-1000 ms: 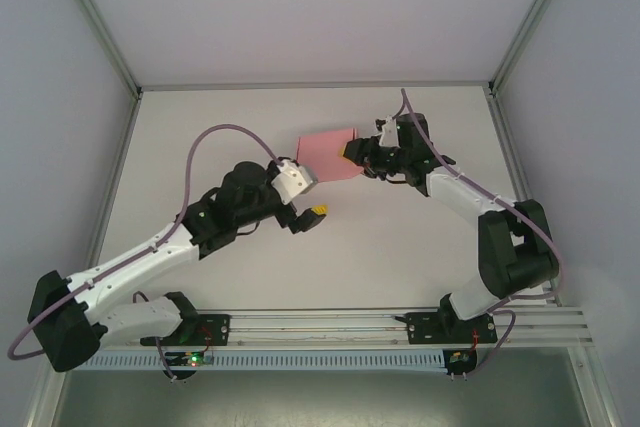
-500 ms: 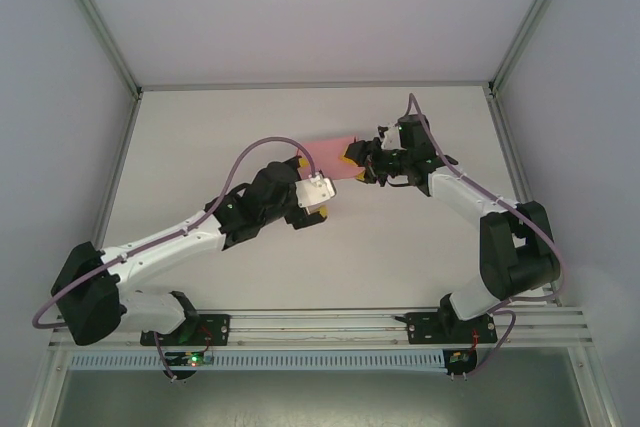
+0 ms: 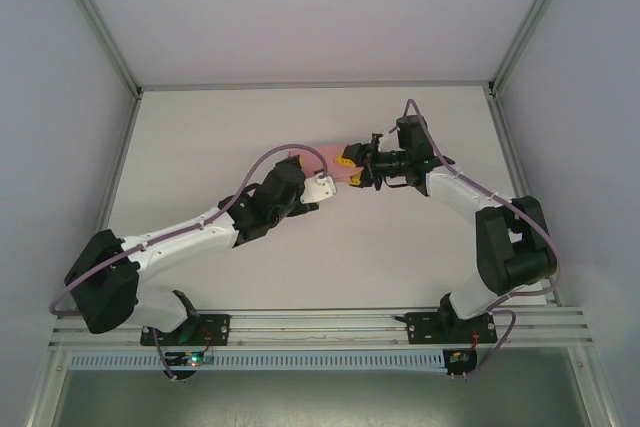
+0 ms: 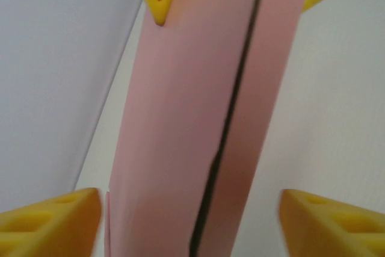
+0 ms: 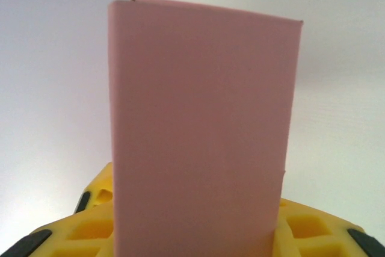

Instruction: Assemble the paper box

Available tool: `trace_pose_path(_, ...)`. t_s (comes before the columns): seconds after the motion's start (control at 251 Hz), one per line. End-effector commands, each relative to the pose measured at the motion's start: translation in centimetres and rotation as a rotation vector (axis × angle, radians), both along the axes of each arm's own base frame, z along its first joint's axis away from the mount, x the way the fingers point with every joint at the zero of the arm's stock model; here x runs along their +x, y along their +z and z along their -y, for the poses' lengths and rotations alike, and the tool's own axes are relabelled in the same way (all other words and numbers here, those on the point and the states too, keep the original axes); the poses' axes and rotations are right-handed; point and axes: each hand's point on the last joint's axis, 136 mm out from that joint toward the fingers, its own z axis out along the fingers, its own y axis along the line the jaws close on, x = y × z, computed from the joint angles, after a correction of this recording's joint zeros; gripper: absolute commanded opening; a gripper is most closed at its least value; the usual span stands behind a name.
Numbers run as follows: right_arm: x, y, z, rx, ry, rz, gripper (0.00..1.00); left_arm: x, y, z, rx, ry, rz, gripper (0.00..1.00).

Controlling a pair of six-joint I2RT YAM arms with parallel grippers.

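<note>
We see the pink paper box above the bench, midway toward its far edge, one end gripped by our right pincer, our left pincer spread wide astride the other end.

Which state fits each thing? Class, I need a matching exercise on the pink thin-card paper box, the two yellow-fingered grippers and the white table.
Things:
1. pink thin-card paper box
2. left gripper
3. right gripper
4. white table

States:
A. clamped on one end of the box
B. jaws apart on either side of the box's other end
C. stretching from one gripper to the other
D. lying beneath both arms

Pairs: 1-C, 2-B, 3-A, 4-D
</note>
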Motion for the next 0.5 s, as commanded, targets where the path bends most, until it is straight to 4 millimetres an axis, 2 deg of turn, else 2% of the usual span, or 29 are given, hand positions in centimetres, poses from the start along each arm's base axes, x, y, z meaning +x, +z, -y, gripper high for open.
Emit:
trace_pose_path(0.0,-0.6,1.0,-0.1,0.049,0.025,0.004,0.31,0.9,0.9,0.5,0.009,0.014,0.053,0.69)
trace_pose_path(0.108,-0.8,0.9,-0.1,0.051,0.031,-0.001,0.32,1.3,0.9,0.8,0.009,0.014,0.056,0.65)
trace_pose_path(0.16,-0.8,1.0,-0.1,0.05,0.03,0.001,0.33,1.4,0.9,1.0,0.008,0.009,0.058,0.58)
trace_pose_path(0.331,-0.8,1.1,-0.1,0.048,0.026,0.007,0.39,2.2,1.0,0.7,0.035,0.048,0.065,0.49)
trace_pose_path(0.499,-0.8,1.6,-0.1,0.05,0.029,0.027,0.47,2.1,0.4,0.9,0.042,0.041,0.039,0.44)
